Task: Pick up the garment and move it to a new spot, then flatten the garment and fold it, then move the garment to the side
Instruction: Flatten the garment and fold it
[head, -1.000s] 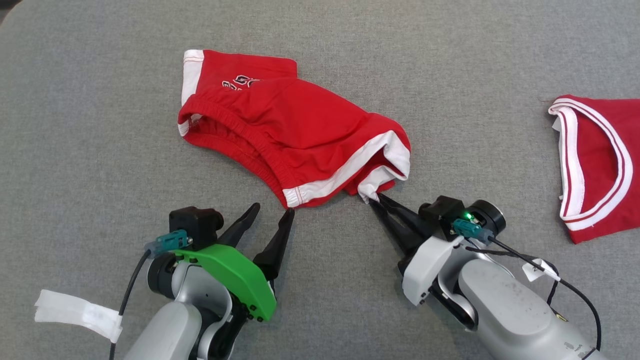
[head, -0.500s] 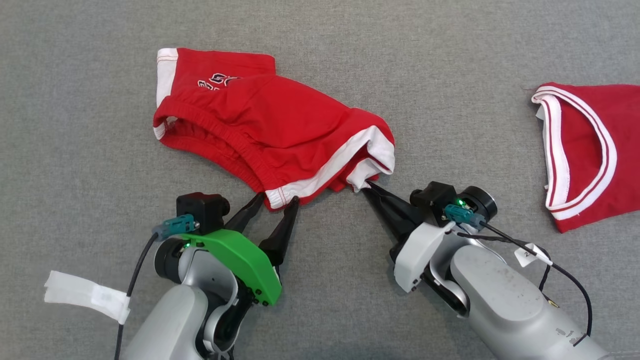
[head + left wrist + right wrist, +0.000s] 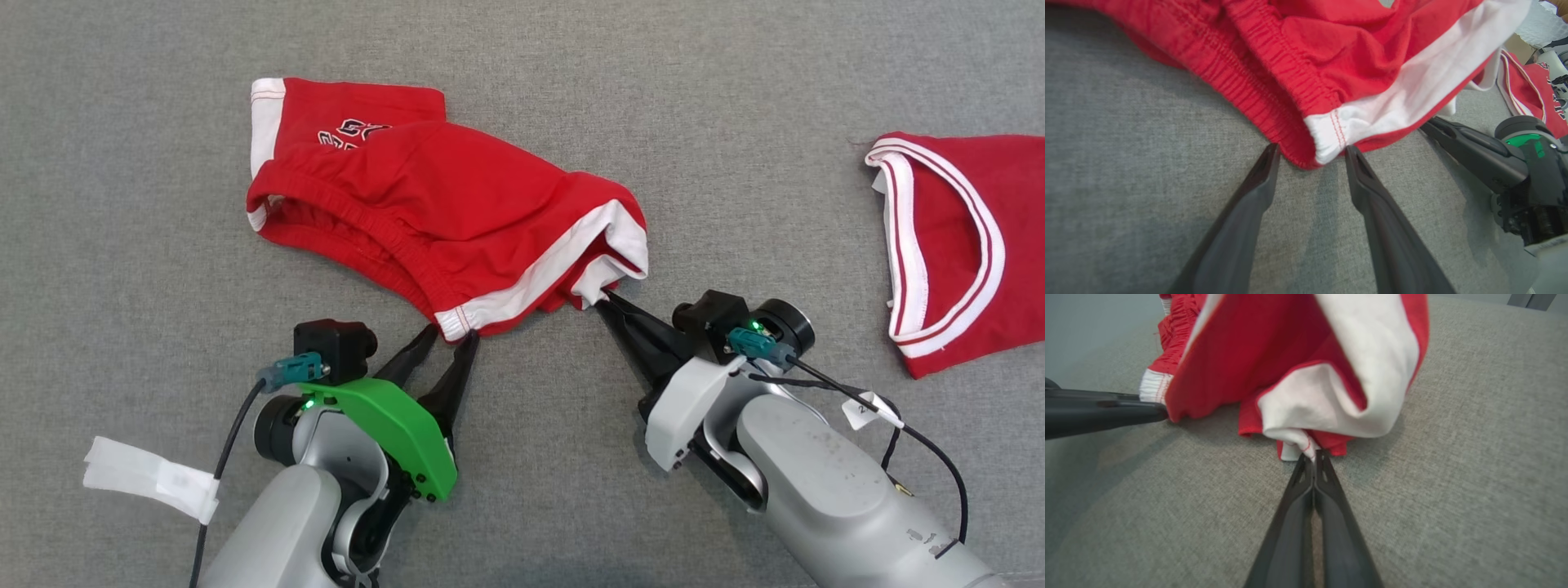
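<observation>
Our right gripper (image 3: 605, 300) is clenched on a white hem corner of the red shorts (image 3: 457, 212), which lie crumpled on the gray fabric surface (image 3: 735, 106) just ahead of both grippers. Our left gripper (image 3: 451, 333) stands released, its fingers straddling the shorts' near corner where the waistband meets the white stripe. We see a second red garment (image 3: 955, 237) well apart to the right.

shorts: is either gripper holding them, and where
The right gripper is shut on a white hem corner of the red shorts; left gripper is open around another corner, not gripping.
</observation>
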{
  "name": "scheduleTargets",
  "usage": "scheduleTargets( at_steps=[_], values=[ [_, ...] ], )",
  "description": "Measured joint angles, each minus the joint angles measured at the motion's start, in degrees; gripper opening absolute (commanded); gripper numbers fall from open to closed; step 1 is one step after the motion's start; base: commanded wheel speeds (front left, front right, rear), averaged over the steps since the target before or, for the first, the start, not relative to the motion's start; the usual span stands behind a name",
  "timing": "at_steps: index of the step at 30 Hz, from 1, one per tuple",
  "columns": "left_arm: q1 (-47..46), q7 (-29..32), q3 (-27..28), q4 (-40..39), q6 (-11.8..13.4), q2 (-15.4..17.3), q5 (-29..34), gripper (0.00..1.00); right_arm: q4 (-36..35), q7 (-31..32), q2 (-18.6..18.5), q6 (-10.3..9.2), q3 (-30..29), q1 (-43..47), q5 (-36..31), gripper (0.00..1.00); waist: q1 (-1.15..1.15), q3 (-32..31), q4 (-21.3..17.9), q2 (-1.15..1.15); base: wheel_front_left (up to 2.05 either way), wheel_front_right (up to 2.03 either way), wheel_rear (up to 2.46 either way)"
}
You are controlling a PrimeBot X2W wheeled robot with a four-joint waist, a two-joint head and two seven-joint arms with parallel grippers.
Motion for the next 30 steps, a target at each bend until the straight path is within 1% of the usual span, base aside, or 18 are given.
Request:
scheduleTargets(
  at_steps=[4,6,9,12,15,17,19,21,24,27,29,30],
  values=[
    [-0.65,0.01,-0.16,0.44,-1.43,-0.32,-1.51,0.00,0.41,-0.18,-0.44,0.48,0.41,-0.05,0.02,0.00,0.00,-0.45,0.12,0.00,0.00,0.00,0.00],
    [-0.80,0.11,0.04,-0.67,-2.45,-0.32,-2.98,0.00,0.41,-0.16,-1.65,0.51,0.81,-0.05,0.03,0.00,0.00,-0.95,0.19,0.00,0.00,0.00,0.00],
    [-2.52,1.20,0.77,-3.41,-4.09,0.68,-3.75,0.00,0.41,-0.15,-5.69,1.00,0.87,-0.55,-0.05,0.00,0.00,-1.89,0.23,0.00,0.00,0.00,0.00],
    [-5.25,3.94,1.88,-6.57,-6.23,3.68,-5.83,0.00,0.04,0.26,-10.69,1.01,-0.19,-2.50,0.58,0.00,0.00,-3.17,0.13,0.00,0.00,0.00,0.00],
    [-7.76,8.38,3.31,-9.69,-7.27,6.21,-10.13,0.00,-1.64,2.65,-13.96,1.09,-2.76,-4.53,5.65,0.00,0.00,-4.79,-0.04,0.00,0.00,0.00,0.00],
    [-10.35,11.43,4.13,-11.87,-7.35,8.54,-11.06,0.00,-4.57,4.99,-16.02,1.08,-2.56,-5.64,10.39,0.00,0.00,-6.03,-0.19,0.00,0.00,0.00,0.00],
    [-13.44,14.91,5.41,-14.07,-7.35,10.42,-13.45,0.00,-8.80,7.20,-17.58,1.08,-2.22,-6.74,15.78,0.00,0.00,-7.36,-0.36,0.00,0.00,0.00,0.00],
    [-16.08,17.39,6.58,-16.47,-7.35,11.76,-14.78,0.00,-14.10,8.99,-19.28,1.08,-2.05,-8.31,19.96,0.00,0.00,-8.74,-0.58,0.00,0.00,0.00,0.00],
    [-18.83,20.41,8.90,-20.08,-7.34,14.40,-15.79,0.00,-23.68,9.96,-22.47,1.08,-3.55,-10.90,26.62,0.00,0.00,-10.87,-1.02,0.00,0.00,0.00,0.00],
    [-19.56,23.47,11.33,-24.34,-7.34,16.84,-19.26,0.00,-30.99,10.78,-27.39,1.09,-7.38,-12.46,30.16,0.00,0.00,-13.01,-1.68,0.00,0.00,0.00,0.00],
    [-19.56,25.64,13.04,-26.49,-7.30,19.30,-21.04,0.00,-33.70,10.79,-32.12,1.09,-12.81,-12.84,31.63,0.00,0.00,-14.44,-2.27,0.00,0.00,0.00,0.00],
    [-19.56,25.64,13.04,-26.49,-7.30,19.30,-21.04,0.00,-33.70,10.79,-32.12,1.09,-12.81,-12.84,31.63,0.00,0.00,-14.44,-2.27,0.00,0.00,0.00,0.00]
  ],
)
